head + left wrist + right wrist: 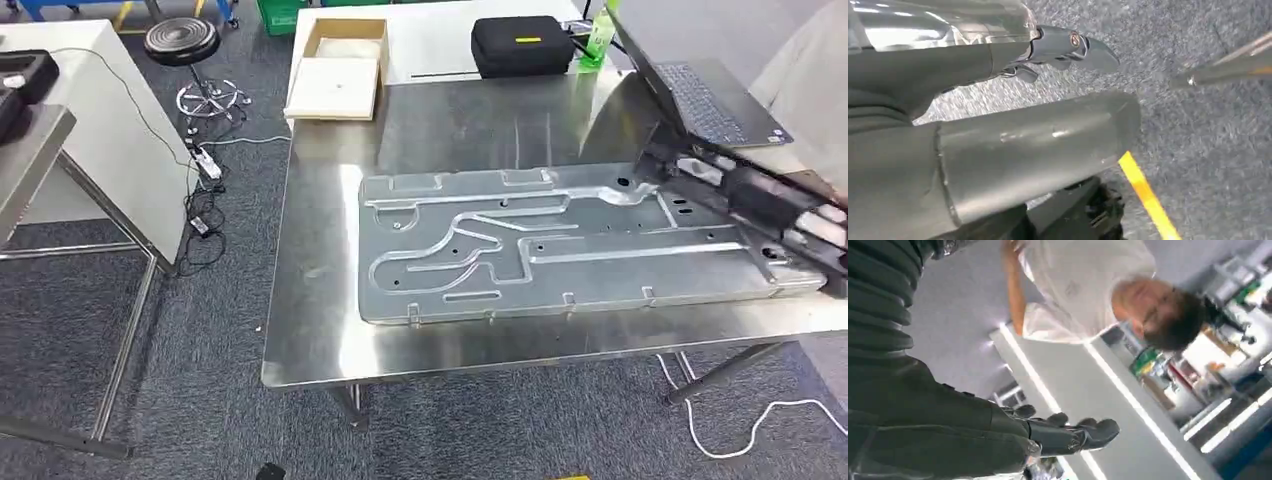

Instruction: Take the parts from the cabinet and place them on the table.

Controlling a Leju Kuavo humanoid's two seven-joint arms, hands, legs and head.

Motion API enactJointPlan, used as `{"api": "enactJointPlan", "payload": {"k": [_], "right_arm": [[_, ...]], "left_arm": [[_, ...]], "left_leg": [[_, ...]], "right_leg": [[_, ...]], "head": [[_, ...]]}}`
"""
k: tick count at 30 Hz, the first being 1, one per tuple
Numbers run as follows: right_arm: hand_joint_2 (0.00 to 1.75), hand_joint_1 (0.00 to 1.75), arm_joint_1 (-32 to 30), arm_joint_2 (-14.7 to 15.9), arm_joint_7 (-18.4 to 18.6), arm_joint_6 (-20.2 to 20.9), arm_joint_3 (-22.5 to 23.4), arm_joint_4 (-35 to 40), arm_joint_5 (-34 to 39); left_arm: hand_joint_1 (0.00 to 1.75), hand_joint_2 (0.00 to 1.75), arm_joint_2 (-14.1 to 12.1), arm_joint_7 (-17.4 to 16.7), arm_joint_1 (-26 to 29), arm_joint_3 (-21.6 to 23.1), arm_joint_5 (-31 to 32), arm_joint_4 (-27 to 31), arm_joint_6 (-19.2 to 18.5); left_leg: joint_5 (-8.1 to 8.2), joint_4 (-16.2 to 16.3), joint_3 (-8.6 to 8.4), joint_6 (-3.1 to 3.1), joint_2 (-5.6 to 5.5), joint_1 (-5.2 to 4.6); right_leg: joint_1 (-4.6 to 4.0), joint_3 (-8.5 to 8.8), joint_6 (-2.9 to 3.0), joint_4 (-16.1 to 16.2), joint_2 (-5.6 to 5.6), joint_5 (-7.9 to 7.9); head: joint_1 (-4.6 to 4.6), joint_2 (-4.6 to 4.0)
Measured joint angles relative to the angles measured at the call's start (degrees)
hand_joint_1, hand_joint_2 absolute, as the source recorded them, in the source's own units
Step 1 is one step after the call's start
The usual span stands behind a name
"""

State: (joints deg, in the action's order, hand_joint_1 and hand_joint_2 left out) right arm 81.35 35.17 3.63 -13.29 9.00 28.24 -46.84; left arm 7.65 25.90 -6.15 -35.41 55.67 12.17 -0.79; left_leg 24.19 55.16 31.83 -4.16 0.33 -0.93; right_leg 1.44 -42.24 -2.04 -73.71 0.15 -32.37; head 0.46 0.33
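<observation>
Stamped metal panel (560, 245) flat on steel surface (320, 330), laptop (700, 90) at far corner, left hand (1068, 50) over carpet, fingers apart, empty, right hand (1068, 432) likewise, person (1083, 290) nearby

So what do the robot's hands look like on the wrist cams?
The left hand has a smooth grey thumb, glossy silver plating above it, and metallic grey fingers with a small round copper-rimmed fastener. The right hand has a black ribbed cover, dark grey body and dark fingers.
</observation>
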Motion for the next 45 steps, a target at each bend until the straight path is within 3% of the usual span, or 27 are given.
{"api": "enactJointPlan", "payload": {"k": [1, 2, 4, 5, 6, 7, 9, 11, 15, 17, 19, 20, 21, 25, 26, 27, 29, 31, 32, 34, 35, 36, 37, 39, 41, 43, 45], "right_arm": [[0.0, 0.0, -0.14, 0.22, 0.37, -0.59, 0.0, 0.0, -0.41], [0.0, 0.0, -0.11, 0.37, 0.63, -0.85, 0.0, 0.02, -0.79], [0.0, 0.0, 0.18, 0.57, 1.11, -0.72, 0.0, 0.02, -1.14], [1.75, 0.0, 0.06, 0.57, 1.38, -0.3, 0.0, 0.0, -1.33], [1.75, 0.0, 0.62, 0.55, 1.92, 0.51, -0.02, -0.15, -1.73], [1.75, 0.0, 0.59, 0.61, 2.67, 1.25, -0.02, -0.22, -2.14], [1.75, 0.0, 0.41, 0.59, 4.0, 1.6, -0.02, -0.74, -3.06], [1.75, 0.0, 0.31, 0.61, 2.22, 0.24, 0.0, -0.92, -1.89], [1.75, 0.0, -5.42, 0.52, -9.67, -5.88, 2.41, 2.32, 4.49], [1.75, 0.0, -8.84, 0.37, -10.23, -6.03, 3.48, 4.38, 5.82], [1.75, 0.0, -9.93, 0.31, -10.34, -6.07, 3.71, 5.68, 6.19], [0.0, 0.0, -10.16, 0.26, -10.92, -6.07, 3.89, 6.2, 6.96], [0.0, 0.0, -11.29, 0.11, -12.51, -5.81, 4.33, 7.15, 8.97], [0.0, 0.0, -27.95, -5.08, -23.03, -1.7, 6.54, 25.82, 27.71], [0.0, 0.0, -33.77, -8.26, -26.62, -2.92, 6.54, 33.65, 29.62], [0.0, 0.0, -39.54, -10.88, -29.61, -4.81, 6.45, 40.4, 28.85], [0.0, 0.0, -52.8, -16.91, -34.68, -11.86, 3.77, 55.65, 23.88], [0.0, 0.0, -64.51, -22.15, -37.65, -19.73, -2.38, 67.05, 15.47], [0.0, 0.0, -69.11, -24.18, -38.82, -23.24, -5.67, 70.88, 10.37], [0.0, 0.0, -75.64, -27.74, -39.37, -25.88, -10.85, 77.67, 6.93], [0.0, 0.0, -77.06, -28.87, -39.39, -26.29, -11.93, 80.12, 6.5], [0.0, 0.0, -77.97, -29.81, -39.49, -26.34, -12.35, 81.43, 5.69], [0.0, 0.0, -79.34, -31.0, -39.87, -26.58, -12.63, 83.2, 4.5], [0.0, 0.0, -82.58, -33.39, -40.35, -26.73, -13.46, 86.24, 2.56], [0.0, 0.0, -83.29, -35.4, -40.7, -26.73, -14.81, 86.97, 1.34], [0.0, 0.0, -84.09, -36.82, -41.24, -26.73, -15.69, 87.1, 0.55], [0.0, 0.0, -84.72, -37.92, -41.42, -26.73, -16.0, 87.1, 0.33]], "left_arm": [[0.0, 0.0, 0.0, 0.0, 0.05, 0.0, 0.02, 0.0, 0.0], [0.0, 0.0, 0.06, -0.02, 0.11, -0.02, 0.11, 0.0, -0.02], [0.0, 0.0, 0.13, -0.02, 0.08, -0.02, 0.17, 0.0, -0.02], [0.0, 0.0, 0.13, -0.02, 0.04, -0.02, 0.17, 0.0, -0.02], [0.0, 0.0, -0.02, -0.02, -0.25, -0.07, 0.17, 0.0, 0.02], [0.0, 0.0, -0.02, -0.02, -0.2, -0.09, 0.28, 0.0, 0.02], [0.0, 0.0, -0.02, -0.04, -0.13, -0.09, 0.46, 0.0, 0.24], [0.0, 0.0, -0.02, -0.04, -0.09, -0.09, 0.89, 0.0, 0.35], [0.0, 0.0, 0.0, -0.04, -0.08, -0.09, 1.31, 0.0, 0.5], [0.0, 0.0, 0.0, -0.04, 0.04, -0.09, 1.33, 0.0, 0.52], [0.0, 0.0, 0.0, -0.06, 0.0, -0.09, 1.33, 0.0, 0.55], [0.0, 0.0, -0.02, -0.04, -0.03, -0.09, 1.33, 0.0, 0.59], [0.0, 0.0, -0.18, -0.07, -0.14, -0.13, 1.33, 0.0, 0.68], [0.0, 0.0, 0.02, 0.39, 0.16, -0.63, 0.68, 0.0, 1.55], [0.0, 0.0, 0.26, 0.68, 0.27, -0.85, 0.28, 0.0, 1.82], [0.0, 0.0, 0.44, 1.01, -0.02, -1.16, -0.13, 0.0, 2.1], [0.0, 0.0, 0.92, 1.55, -0.3, -2.01, -0.64, 0.0, 2.71], [0.0, 0.0, 1.29, 1.7, 0.13, -2.58, -0.88, 0.0, 3.0], [0.0, 0.0, 1.49, 1.7, 0.34, -2.8, -0.83, 0.0, 3.04], [0.0, 0.0, 1.73, 1.57, 0.75, -3.13, -0.63, 0.0, 3.1], [0.0, 0.0, 1.9, 1.53, 0.74, -3.24, -0.59, 0.0, 3.1], [0.0, 0.0, 1.88, 1.46, 0.65, -3.34, -0.53, 0.0, 3.13], [0.0, 0.0, 1.95, 1.33, 0.49, -3.37, -0.46, 0.0, 3.13], [0.0, 0.0, 2.01, 1.31, 0.57, -3.37, -0.15, 0.0, 3.15], [0.0, 0.0, 2.03, 1.18, 0.55, -3.37, 0.11, 0.0, 3.15], [0.0, 0.0, 2.14, 1.18, -0.06, -3.37, 0.15, 0.0, 3.04], [0.0, 0.0, 2.14, 1.16, -0.54, -3.39, 0.15, 0.0, 2.93]], "left_leg": [[0.13, 0.19, 0.01, 0.19, 0.07, 0.15], [0.37, 0.52, 0.03, 0.53, 0.09, 0.33], [1.27, 1.78, 0.11, 1.45, 0.08, 0.95], [1.87, 2.68, 0.37, 2.13, 0.14, 0.74], [2.38, 3.72, 0.99, 2.59, 0.07, 0.79], [2.37, 3.62, 1.14, 2.76, 0.05, 0.77], [2.29, 3.62, 1.19, 3.02, 0.06, 0.84], [3.41, 4.85, 1.7, 3.51, 0.01, 1.14], [10.36, 19.29, 8.38, 3.41, 0.02, 1.11], [8.76, 19.51, 8.9, 2.59, -0.09, 0.75], [3.8, 11.48, 5.29, 1.23, -0.21, -0.17], [1.49, 6.86, 3.14, 0.31, -0.34, -0.81], [2.09, 5.02, 2.31, -0.53, -0.33, -0.98], [1.58, 2.08, 0.88, -0.51, -0.25, -0.42], [0.76, 0.52, -0.57, 0.01, 0.02, 0.11], [0.44, -0.05, -0.93, -0.19, 0.04, 0.11], [0.35, -0.14, -0.84, -0.19, -0.53, 0.35], [0.59, 0.05, -0.79, 0.15, -1.83, 0.49], [0.81, 0.37, -0.7, 0.57, -2.1, 0.61], [1.8, 2.01, -0.27, 1.67, -2.94, 1.13], [2.46, 3.15, 0.05, 2.13, -3.25, 1.41], [2.98, 3.76, 0.72, 2.74, -3.55, 1.29], [3.44, 4.77, 1.07, 3.25, -3.72, 1.23], [3.36, 4.19, 1.18, 3.93, -3.97, 1.5], [3.72, 4.69, 1.14, 4.38, -3.5, 1.68], [7.33, 9.78, 3.41, 4.81, -1.49, 1.6], [11.49, 18.53, 7.49, 5.08, -1.13, 1.65]], "right_leg": [[0.39, -0.79, -0.34, -1.15, -0.05, 0.4], [0.84, 0.01, -0.77, 0.75, -0.17, 2.27], [1.55, 4.68, -1.72, 9.63, -0.31, 7.18], [1.86, 6.38, -2.3, 13.56, -0.47, 7.67], [1.0, 6.55, -1.54, 13.79, 0.17, 7.01], [1.12, 6.26, -0.52, 13.33, 0.29, 6.98], [0.89, 5.89, 0.18, 13.15, 0.31, 6.93], [0.94, 5.94, 1.02, 13.29, 0.29, 7.04], [0.01, 5.99, 1.74, 13.31, 0.22, 6.93], [-0.57, 6.08, 1.96, 13.31, 0.29, 6.85], [-0.81, 6.28, 2.03, 13.27, 0.49, 6.81], [-0.79, 6.41, 2.08, 13.34, 0.48, 6.77], [-0.8, 6.47, 2.03, 13.51, 0.37, 6.8], [-1.05, 7.47, 1.15, 14.94, 0.59, 7.47], [-0.91, 7.62, 1.25, 14.73, -0.3, 7.12], [-1.04, 7.13, 1.05, 13.42, -0.4, 5.71], [-0.68, 3.9, 0.66, 5.5, -0.22, 1.13], [0.08, 1.12, 0.07, -0.42, -0.21, -0.78], [0.48, 1.34, -0.27, 0.15, -0.22, 0.15], [1.2, 5.39, -1.13, 8.01, -0.06, 4.84], [1.54, 7.38, -1.46, 12.36, 0.53, 6.0], [1.11, 7.46, -1.47, 11.92, 2.07, 4.26], [0.98, 7.28, -0.08, 12.18, 1.89, 4.62], [0.37, 7.38, 0.93, 11.99, 1.42, 4.4], [0.63, 7.39, 1.96, 12.45, 0.95, 4.89], [0.54, 7.4, 2.46, 12.55, 0.2, 4.88], [0.24, 7.32, 2.63, 12.55, -1.05, 4.81]], "head": [[-0.04, 0.0], [-0.04, 0.0], [-0.02, 0.0], [0.0, 0.0], [0.02, 0.0], [-0.07, 0.0], [-0.04, 0.0], [-0.04, 0.0], [-0.02, 0.0], [-0.02, 0.0], [-0.04, 0.0], [-0.02, 0.0], [0.0, 0.0], [0.02, 0.0], [-0.04, 0.0], [0.04, 0.0], [0.11, 0.0], [0.06, 0.0], [0.02, 0.0], [0.07, 0.0], [0.02, 0.0], [0.17, 0.0], [0.02, 0.0], [0.13, 0.0], [0.09, 0.0], [0.06, 0.0], [0.09, 0.0]]}}
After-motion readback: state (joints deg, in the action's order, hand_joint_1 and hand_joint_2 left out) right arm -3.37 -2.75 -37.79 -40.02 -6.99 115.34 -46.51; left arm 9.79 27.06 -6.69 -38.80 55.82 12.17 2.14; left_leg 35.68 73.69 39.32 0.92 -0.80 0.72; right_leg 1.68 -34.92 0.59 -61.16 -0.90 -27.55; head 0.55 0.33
